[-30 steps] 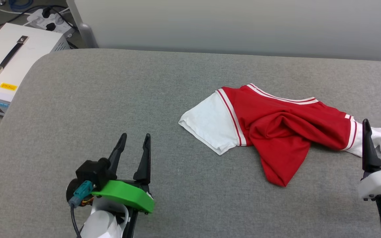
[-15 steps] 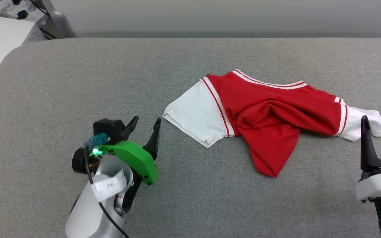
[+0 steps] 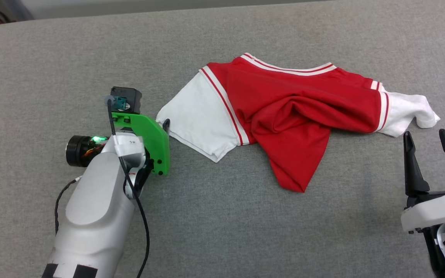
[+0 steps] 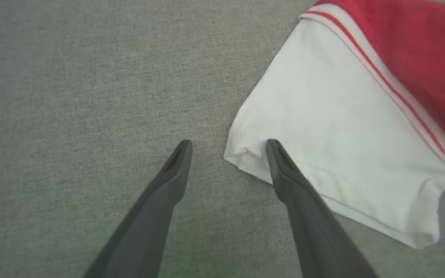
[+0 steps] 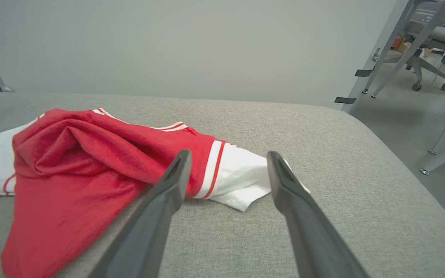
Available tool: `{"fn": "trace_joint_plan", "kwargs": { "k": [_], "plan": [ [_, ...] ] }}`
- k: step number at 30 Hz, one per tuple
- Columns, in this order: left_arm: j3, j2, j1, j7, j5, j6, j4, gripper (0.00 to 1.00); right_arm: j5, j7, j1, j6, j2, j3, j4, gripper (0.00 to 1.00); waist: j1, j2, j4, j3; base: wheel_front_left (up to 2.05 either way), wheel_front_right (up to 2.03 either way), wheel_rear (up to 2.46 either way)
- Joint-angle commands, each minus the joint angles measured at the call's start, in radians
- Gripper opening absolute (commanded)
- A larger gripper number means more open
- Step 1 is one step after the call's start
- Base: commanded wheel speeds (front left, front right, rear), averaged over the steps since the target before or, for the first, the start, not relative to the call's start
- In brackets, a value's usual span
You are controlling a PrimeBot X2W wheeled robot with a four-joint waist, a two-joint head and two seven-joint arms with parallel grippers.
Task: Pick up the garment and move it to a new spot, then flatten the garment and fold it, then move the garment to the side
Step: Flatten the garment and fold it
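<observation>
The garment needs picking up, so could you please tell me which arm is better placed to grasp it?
Left. The left gripper, open, straddles a white sleeve corner of the garment. The right gripper, also open, hangs short of the other sleeve, apart from it.

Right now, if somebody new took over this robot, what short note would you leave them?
Red jersey-style T-shirt with white short sleeves: crumpled on the grey fabric surface.
Left gripper: open, straddling a corner of one white sleeve, nothing gripped.
Right gripper: open, empty, just short of the other white sleeve.
Done: nothing yet.
To do: grasp, relocate, flatten, fold, set aside.
</observation>
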Motion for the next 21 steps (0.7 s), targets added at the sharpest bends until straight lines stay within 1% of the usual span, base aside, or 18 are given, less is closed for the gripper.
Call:
{"fn": "trace_joint_plan", "kwargs": {
  "k": [1, 4, 6, 7, 8, 10, 15, 21],
  "plan": [
    [0.0, 0.012, -0.023, -0.004, 0.008, 0.009, 0.022, 1.0, -0.004, -0.01, -0.021, -0.001, 0.002, 0.005, 0.007, 1.0, 0.0, 0.0, -0.034, 0.034, 0.0, 0.0, 0.0],
    [-0.009, 0.014, -0.036, -0.006, 0.012, 0.006, 0.073, 1.0, -0.004, -0.019, -0.026, -0.001, 0.003, 0.009, 0.017, 1.0, 0.0, 0.0, -0.04, 0.042, 0.0, 0.0, 0.0],
    [-0.025, 0.012, -0.038, 0.006, 0.012, -0.014, 0.11, 1.0, -0.004, -0.025, -0.027, -0.001, 0.004, 0.011, 0.026, 1.0, 0.0, 0.0, -0.043, 0.044, 0.0, 0.0, 0.0],
    [-0.037, 0.01, -0.035, 0.023, 0.01, -0.029, 0.132, 0.65, -0.005, -0.027, -0.028, -0.001, 0.003, 0.011, 0.03, 1.0, 0.0, 0.0, -0.043, 0.044, 0.0, 0.0, 0.0],
    [-0.045, 0.009, -0.034, 0.031, 0.01, -0.038, 0.144, 0.0, -0.005, -0.029, -0.027, -0.001, 0.003, 0.011, 0.033, 1.0, 0.0, 0.0, -0.042, 0.043, 0.0, 0.0, 0.0],
    [-0.051, 0.011, -0.03, 0.027, 0.007, -0.047, 0.158, 0.0, -0.006, -0.032, -0.029, -0.001, 0.002, 0.01, 0.039, 1.0, 0.0, 0.0, -0.041, 0.038, 0.0, 0.0, 0.0],
    [-0.024, 0.035, -0.015, -0.056, -0.01, -0.041, 0.156, 0.0, -0.008, -0.029, -0.025, -0.001, -0.005, 0.0, 0.054, 1.0, 0.0, 0.0, -0.023, 0.004, 0.0, 0.0, 0.0],
    [0.022, 0.086, 0.015, -0.108, -0.041, -0.036, 0.085, 0.0, -0.005, -0.022, -0.008, -0.001, -0.011, -0.008, 0.076, 1.0, 0.0, 0.0, 0.014, -0.053, 0.0, 0.0, 0.0]
  ]
}}
